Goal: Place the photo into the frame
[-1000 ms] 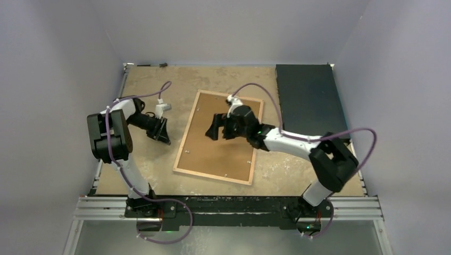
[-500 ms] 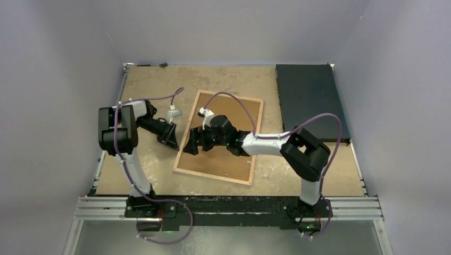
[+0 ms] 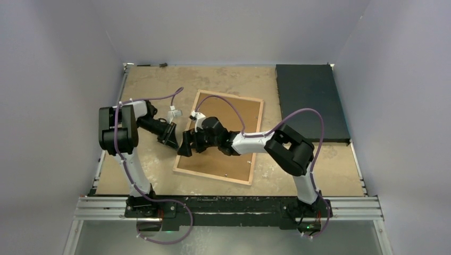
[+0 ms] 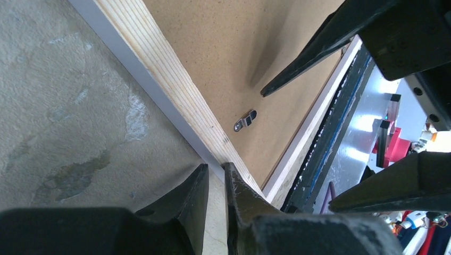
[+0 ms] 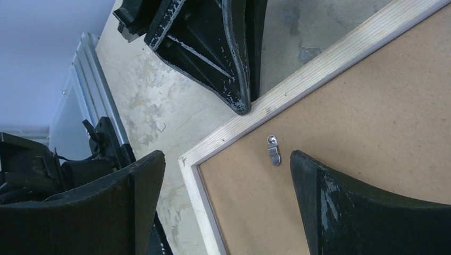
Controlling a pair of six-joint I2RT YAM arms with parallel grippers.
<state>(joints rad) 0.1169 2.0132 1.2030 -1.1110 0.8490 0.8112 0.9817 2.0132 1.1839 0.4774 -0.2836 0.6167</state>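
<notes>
Two black claws crowd the grainy wooden frame (image 5: pixel 330 58): left claw (image 4: pixel 216 169) nearly clenched, right claw (image 5: pixel 226 157) released.

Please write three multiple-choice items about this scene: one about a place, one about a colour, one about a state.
1. Where on the table does the black mat lie? A near left corner; B far right corner; C the middle.
2. The frame's upward border is: A black; B red; C light wood.
3. The right gripper is: A open; B shut; C holding a photo.
Key: B, the top view shows it there; C, pale grained wood surrounds the backing board; A, its fingers stand wide apart.
</notes>
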